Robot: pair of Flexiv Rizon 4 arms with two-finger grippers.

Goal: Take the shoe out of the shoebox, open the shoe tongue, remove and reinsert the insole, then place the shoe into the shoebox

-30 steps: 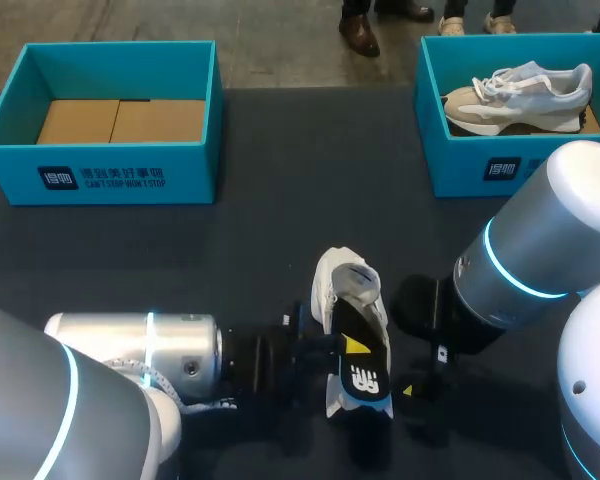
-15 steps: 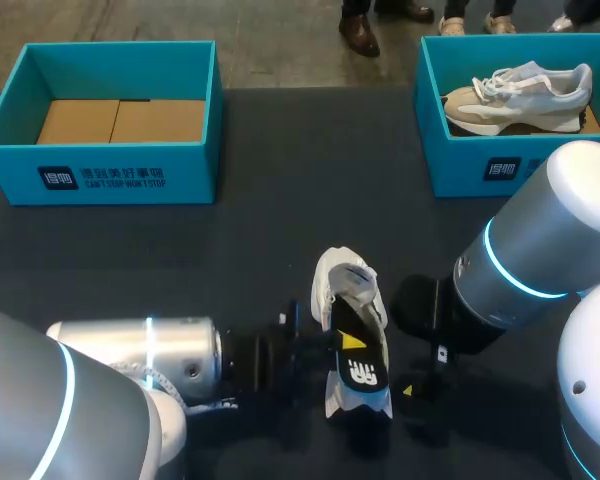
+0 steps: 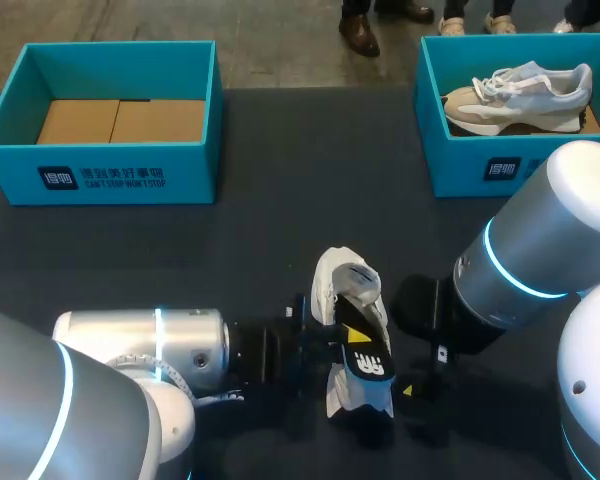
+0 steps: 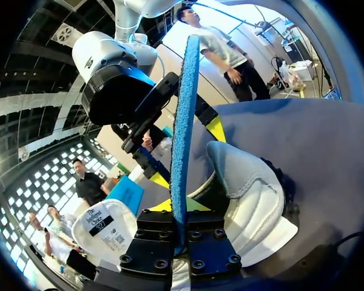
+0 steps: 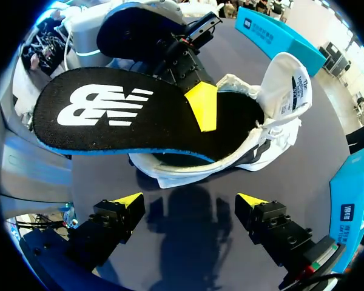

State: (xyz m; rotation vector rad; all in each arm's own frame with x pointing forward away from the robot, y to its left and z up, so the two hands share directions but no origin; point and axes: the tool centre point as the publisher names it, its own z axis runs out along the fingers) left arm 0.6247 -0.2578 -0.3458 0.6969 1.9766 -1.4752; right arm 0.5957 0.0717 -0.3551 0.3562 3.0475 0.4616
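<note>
Insole (image 5: 127,115), black, blue-edged, seemingly half inside white shoe (image 5: 273,121), clamped by left pincer (image 4: 187,163); right pincer (image 5: 189,200) gapes.

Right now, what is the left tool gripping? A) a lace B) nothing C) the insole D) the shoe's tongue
C: the left tool is shut on the edge of the black insole, whose far end sits inside the white shoe.
</note>
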